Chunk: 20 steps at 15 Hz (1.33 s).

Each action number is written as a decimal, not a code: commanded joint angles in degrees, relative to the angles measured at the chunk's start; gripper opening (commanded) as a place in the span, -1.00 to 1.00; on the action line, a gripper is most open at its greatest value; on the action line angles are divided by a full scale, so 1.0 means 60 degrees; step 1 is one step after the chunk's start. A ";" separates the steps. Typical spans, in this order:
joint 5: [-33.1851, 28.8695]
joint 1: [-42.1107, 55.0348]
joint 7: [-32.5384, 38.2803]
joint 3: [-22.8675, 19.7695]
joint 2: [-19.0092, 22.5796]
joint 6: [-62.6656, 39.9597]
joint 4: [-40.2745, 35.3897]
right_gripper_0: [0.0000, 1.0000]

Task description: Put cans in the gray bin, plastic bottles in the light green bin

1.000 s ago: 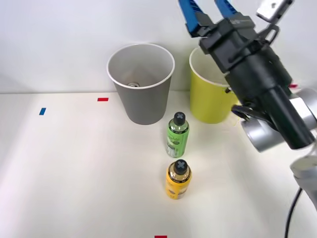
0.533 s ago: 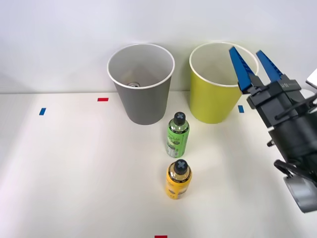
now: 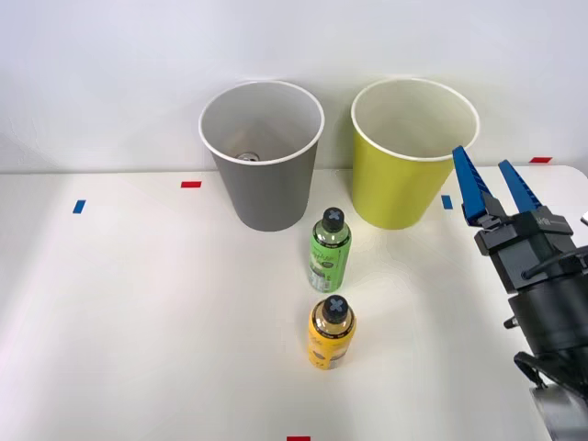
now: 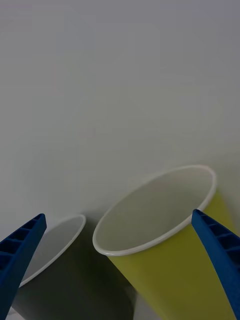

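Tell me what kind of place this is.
Likely a lab test bench for sorting trials: a plain white table against a bare wall, coloured tape markers on it, and a gray bin beside a light green bin.

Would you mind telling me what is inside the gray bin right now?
At the bottom of the gray bin, a small round silver object shows against the white inside, likely a can's end. The near wall hides the rest of the floor, so nothing more can be confirmed.
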State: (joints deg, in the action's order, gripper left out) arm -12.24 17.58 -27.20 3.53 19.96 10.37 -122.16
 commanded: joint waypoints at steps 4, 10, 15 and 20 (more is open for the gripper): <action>-0.0479 0.2314 -0.1399 -0.0193 -0.1570 -0.0088 0.0101 1.00; -0.0465 0.3120 -0.3596 -0.0383 -0.2243 0.1421 0.1390 1.00; -0.0362 0.3633 -0.6701 0.0100 -0.2331 0.2065 0.1946 1.00; 0.0868 0.3779 -0.9133 0.1258 -0.1760 0.2065 0.2152 1.00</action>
State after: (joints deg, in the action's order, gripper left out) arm -9.48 40.16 -79.58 9.28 8.15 22.76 -109.52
